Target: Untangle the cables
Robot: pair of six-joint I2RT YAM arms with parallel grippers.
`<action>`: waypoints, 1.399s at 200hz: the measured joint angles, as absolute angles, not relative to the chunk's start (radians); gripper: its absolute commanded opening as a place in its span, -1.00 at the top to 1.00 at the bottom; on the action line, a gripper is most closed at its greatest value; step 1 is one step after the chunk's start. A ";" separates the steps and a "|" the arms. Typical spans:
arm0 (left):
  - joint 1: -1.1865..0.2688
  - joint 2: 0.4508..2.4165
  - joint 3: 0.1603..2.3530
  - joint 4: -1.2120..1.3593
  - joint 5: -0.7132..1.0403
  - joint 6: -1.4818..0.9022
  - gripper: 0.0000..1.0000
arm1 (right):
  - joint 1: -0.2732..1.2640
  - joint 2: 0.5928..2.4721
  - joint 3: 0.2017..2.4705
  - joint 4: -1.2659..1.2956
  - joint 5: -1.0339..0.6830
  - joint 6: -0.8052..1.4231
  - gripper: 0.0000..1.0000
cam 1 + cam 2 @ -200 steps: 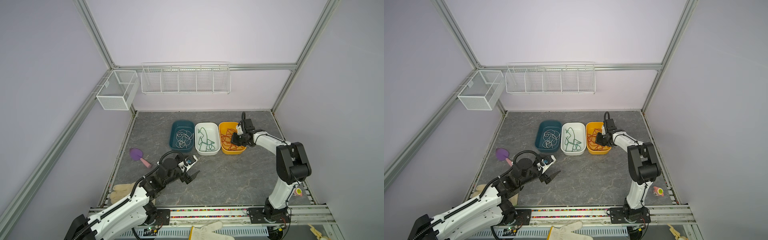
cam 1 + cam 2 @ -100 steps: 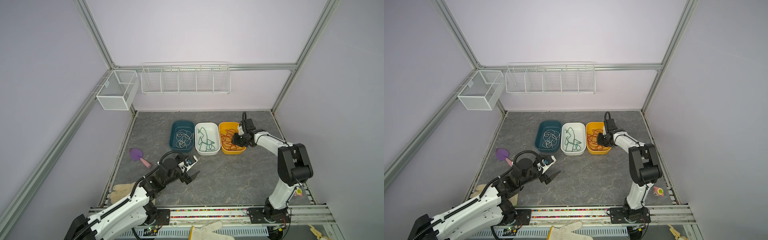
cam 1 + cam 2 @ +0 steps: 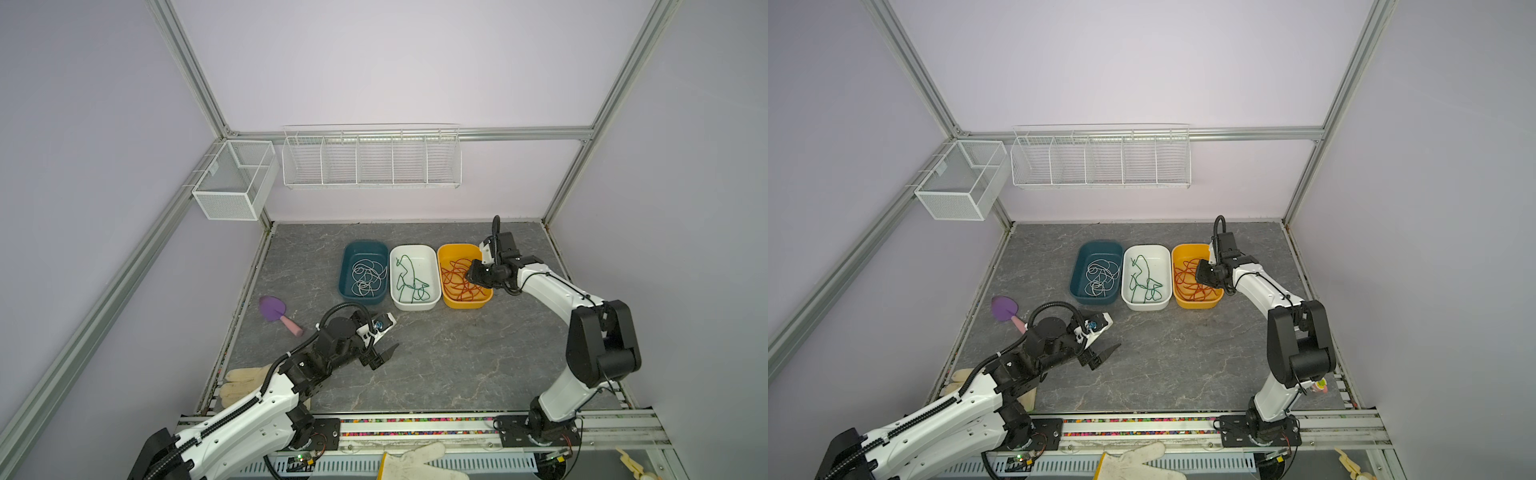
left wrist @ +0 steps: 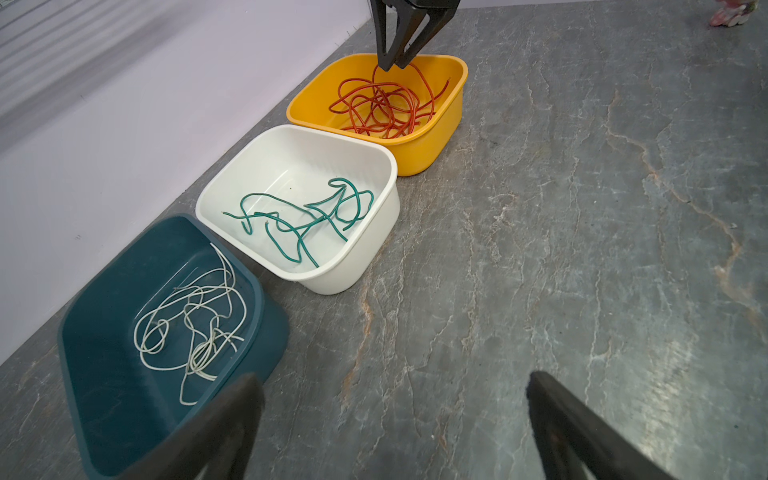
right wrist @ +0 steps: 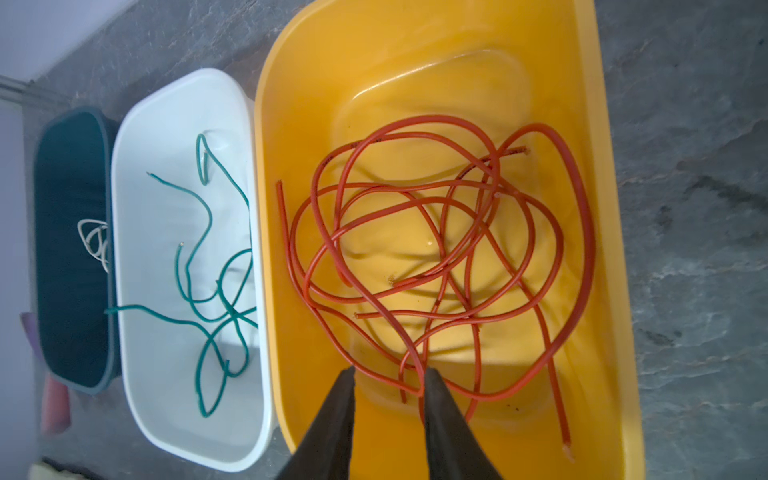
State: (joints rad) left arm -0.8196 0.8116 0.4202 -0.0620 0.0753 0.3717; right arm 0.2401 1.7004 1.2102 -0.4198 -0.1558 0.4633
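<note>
The right gripper (image 5: 388,374) hangs in the yellow tub (image 5: 374,54), jaws slightly parted, a loop of the red cables (image 5: 419,257) between its tips, not clamped; green cables (image 4: 307,220) lie in the white tub (image 4: 291,145), white cables (image 4: 195,324) in the teal tub (image 4: 104,299); the left gripper (image 4: 392,376) gapes wide above the grey table (image 4: 582,249), holding nothing.

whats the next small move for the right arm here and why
Probably lift the right gripper straight up, clear of the yellow bin. Its jaws stand apart, with a red cable passing loose between them, not pinched, and each colour of cable already lies in its own bin.
</note>
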 measured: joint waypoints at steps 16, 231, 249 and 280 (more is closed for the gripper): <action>-0.820 0.812 0.420 -0.062 0.075 0.375 -0.98 | 0.240 1.726 1.223 -0.412 -0.178 0.464 0.58; -0.826 0.802 0.416 -0.068 0.025 0.348 -0.98 | 0.257 1.465 1.243 -0.466 -0.144 0.417 -0.27; -0.826 0.787 0.411 -0.057 0.005 0.316 -0.98 | 0.258 1.397 1.243 -0.501 -0.130 0.409 -0.52; -0.826 0.743 0.410 -0.035 -0.072 0.215 -0.98 | 0.258 1.246 1.243 -0.566 -0.080 0.382 -0.78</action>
